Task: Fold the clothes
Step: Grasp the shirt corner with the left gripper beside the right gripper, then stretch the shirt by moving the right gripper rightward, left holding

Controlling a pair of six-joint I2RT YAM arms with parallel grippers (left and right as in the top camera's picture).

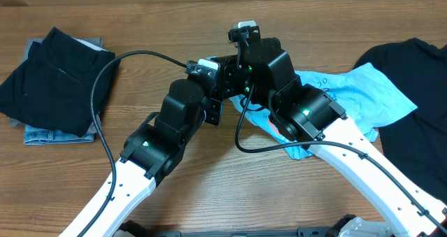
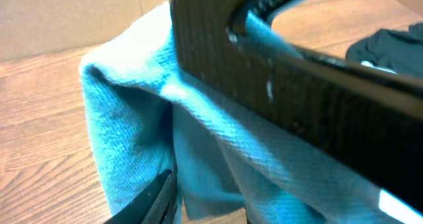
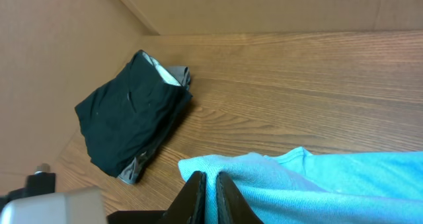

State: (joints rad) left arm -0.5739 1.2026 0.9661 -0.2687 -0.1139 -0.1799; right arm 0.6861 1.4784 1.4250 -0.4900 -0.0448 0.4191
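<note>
**Overhead and wrist views.** The light blue T-shirt (image 1: 363, 90) is seen right of centre on the wooden table (image 1: 167, 20), partly hidden beneath both arms. An edge of it is pinched by the right gripper (image 3: 211, 192), jaws nearly together. Blue cloth is flanked by the left gripper (image 2: 201, 209); whether it is gripped cannot be told. A folded dark stack (image 1: 52, 76) is shown upper left, a black garment (image 1: 412, 104) at the right edge.

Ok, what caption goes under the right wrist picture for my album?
Right hand pinches the light blue T-shirt; a folded black pile sits behind on the wooden table.
</note>
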